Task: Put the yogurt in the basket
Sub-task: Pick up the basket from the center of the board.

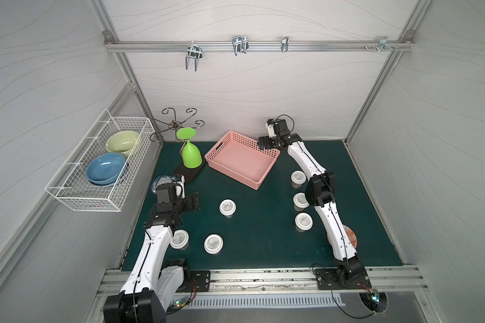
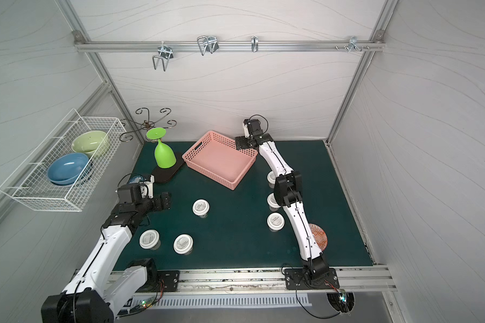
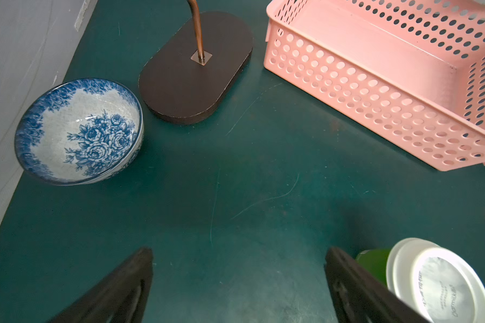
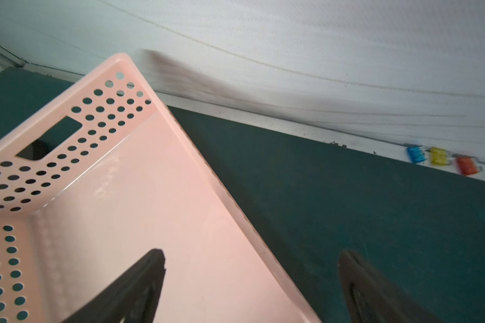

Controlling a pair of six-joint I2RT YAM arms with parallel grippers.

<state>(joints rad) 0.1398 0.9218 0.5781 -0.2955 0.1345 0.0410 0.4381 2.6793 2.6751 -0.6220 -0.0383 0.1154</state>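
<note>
Yogurt cups [image 1: 227, 207], six with white lids, all stand on the dark green surface [image 1: 263, 223] outside the pink basket [image 1: 230, 174]. Three form a row off the basket's right end, partly under the right arm, and three are scattered in front of its near long wall. The right gripper [image 1: 264, 145] hovers at the basket's far right corner with its jaws spread wide and nothing between them. In the right wrist view the right gripper [image 4: 251, 253] straddles the rim, one finger over the basket's floor and one over the surface outside. The left gripper [image 1: 197, 200] hangs in front of the basket's left end, its jaws likewise spread and holding nothing. In the left wrist view the nearest of the yogurt cups [image 3: 437, 282] sits just beside one finger, outside the gap. Left of the basket an upside-down green goblet [image 1: 191, 153] is on a stand with a dark oval base [image 3: 193, 70], and a blue floral bowl [image 3: 79, 131] sits just in front of that base.
</note>
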